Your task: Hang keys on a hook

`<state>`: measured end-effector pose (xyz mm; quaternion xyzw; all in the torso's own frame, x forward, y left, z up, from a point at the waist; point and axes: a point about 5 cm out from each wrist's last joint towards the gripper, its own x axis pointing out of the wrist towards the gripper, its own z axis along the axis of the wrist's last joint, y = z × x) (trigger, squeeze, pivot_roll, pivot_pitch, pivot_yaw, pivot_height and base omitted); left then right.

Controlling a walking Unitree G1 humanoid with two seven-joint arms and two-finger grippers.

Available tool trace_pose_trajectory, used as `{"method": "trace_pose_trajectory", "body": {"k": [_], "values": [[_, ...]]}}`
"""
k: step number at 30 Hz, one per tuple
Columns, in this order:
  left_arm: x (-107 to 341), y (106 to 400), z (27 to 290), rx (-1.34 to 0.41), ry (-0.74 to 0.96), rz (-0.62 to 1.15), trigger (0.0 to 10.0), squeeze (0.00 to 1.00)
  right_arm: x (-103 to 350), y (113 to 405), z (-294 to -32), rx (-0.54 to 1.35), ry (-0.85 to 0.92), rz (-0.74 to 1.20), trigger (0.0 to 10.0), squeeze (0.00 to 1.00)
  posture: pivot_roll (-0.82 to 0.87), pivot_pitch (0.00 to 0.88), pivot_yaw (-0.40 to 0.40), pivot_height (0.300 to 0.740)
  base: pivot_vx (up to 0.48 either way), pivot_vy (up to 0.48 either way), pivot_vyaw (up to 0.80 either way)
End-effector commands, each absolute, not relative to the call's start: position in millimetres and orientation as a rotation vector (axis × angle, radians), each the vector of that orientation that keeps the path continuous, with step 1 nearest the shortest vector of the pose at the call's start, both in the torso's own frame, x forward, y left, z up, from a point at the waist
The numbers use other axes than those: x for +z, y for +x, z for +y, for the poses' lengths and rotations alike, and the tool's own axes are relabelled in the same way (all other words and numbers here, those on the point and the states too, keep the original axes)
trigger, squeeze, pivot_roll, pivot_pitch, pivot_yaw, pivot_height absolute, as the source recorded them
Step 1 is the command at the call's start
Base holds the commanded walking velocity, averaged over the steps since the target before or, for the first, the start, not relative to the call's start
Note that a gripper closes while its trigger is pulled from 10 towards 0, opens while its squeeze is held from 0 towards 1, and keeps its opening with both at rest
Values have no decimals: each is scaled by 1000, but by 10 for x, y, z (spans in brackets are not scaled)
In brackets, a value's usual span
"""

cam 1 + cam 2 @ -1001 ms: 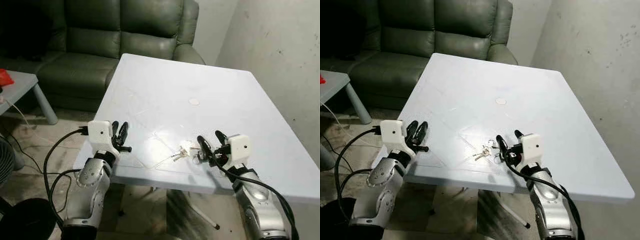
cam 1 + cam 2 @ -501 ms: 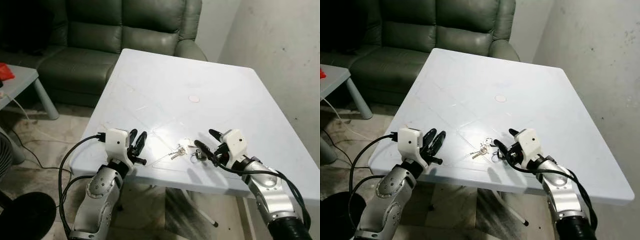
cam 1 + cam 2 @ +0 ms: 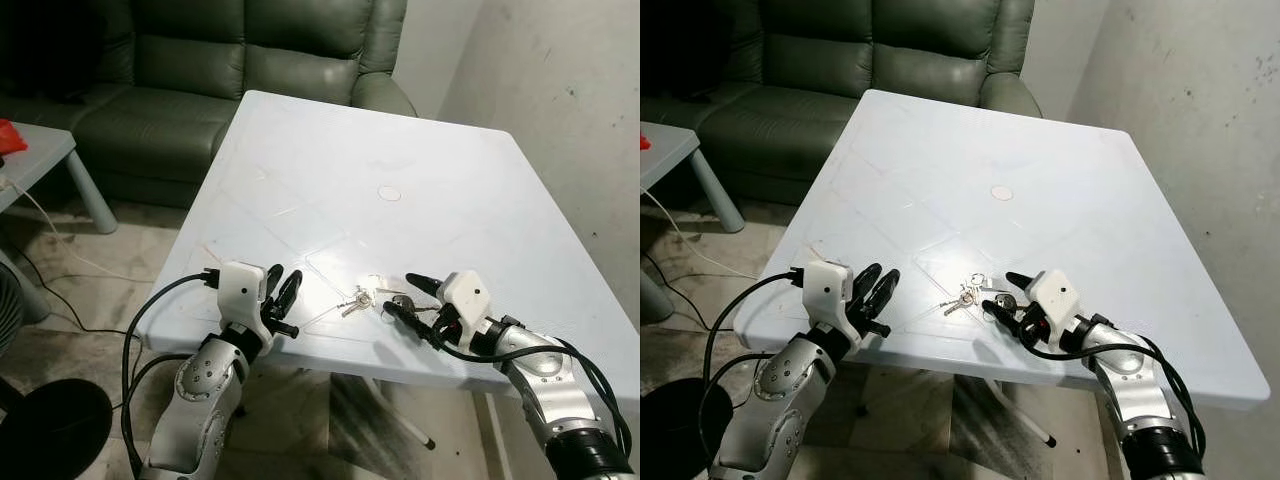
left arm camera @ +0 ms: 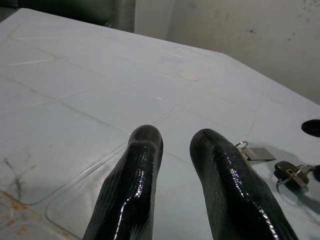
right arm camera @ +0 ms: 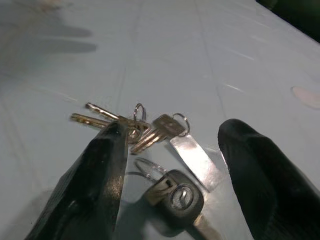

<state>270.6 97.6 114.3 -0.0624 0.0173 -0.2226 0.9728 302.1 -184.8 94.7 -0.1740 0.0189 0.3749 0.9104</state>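
Keys [image 5: 150, 145]: one bunch, brass keys, rings, metal tag and black-headed key, lying flat near the near edge of the white table [image 3: 330, 170].
My right gripper [image 3: 409, 297]: low over the table, jaws spread wide either side of the bunch, holding nothing.
My left gripper [image 3: 281, 298]: at the near left edge, well left of the keys, fingers [image 4: 137, 185] slightly parted, empty.
Green sofa [image 3: 200, 60]: beyond the table's far side.

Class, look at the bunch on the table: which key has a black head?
The key lying between the open right gripper's fingers; its head is black plastic, while the other keys are bare metal.
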Motion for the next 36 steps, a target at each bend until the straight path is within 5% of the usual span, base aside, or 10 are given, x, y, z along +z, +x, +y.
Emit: {"method": "trace_pose_trajectory", "body": {"k": [1, 16, 17, 19, 20, 21, 24, 29, 30, 36], "values": [[1179, 2676, 909, -489, -116, 28, 10000, 0, 945, 3040, -1843, 782, -403, 35, 10000, 0, 90, 69, -110, 740, 0, 0, 0], [1128, 2544, 740, -552, -139, 61, 10000, 0, 877, 3041, -1815, 800, -447, 21, 10000, 0, 93, 82, -112, 740, 0, 0, 0], [1113, 2524, 722, -558, -139, 67, 10000, 0, 865, 3037, -1816, 803, -446, 24, 9333, 0, 94, 83, -113, 740, 0, 0, 0], [1106, 2512, 712, -561, -140, 70, 10000, 0, 857, 3033, -1819, 802, -448, 23, 4471, 0, 94, 82, -113, 740, 0, 0, 0], [1106, 2512, 712, -561, -140, 70, 10000, 0, 857, 3033, -1819, 802, -448, 23, 4471, 0, 94, 82, -113, 740, 0, 0, 0], [1106, 2509, 711, -560, -142, 71, 10000, 0, 852, 3032, -1821, 802, -449, 23, 1216, 0, 94, 83, -113, 740, 0, 0, 0], [1109, 2508, 711, -558, -143, 72, 10000, 0, 851, 3035, -1825, 791, -467, 15, 1255, 0, 94, 84, -114, 740, 0, 0, 0], [1117, 2518, 718, -558, -142, 71, 10000, 0, 832, 3037, -1814, 806, -485, 18, 5098, 0, 94, 85, -114, 740, 0, 0, 0], [1118, 2517, 718, -557, -142, 71, 10000, 0, 828, 3037, -1812, 810, -490, 22, 10000, 0, 96, 85, -116, 740, 0, 0, 0], [1122, 2512, 713, -556, -144, 70, 10000, 0, 807, 3033, -1801, 825, -504, 26, 10000, 0, 98, 86, -119, 740, 0, 0, 0]]}}
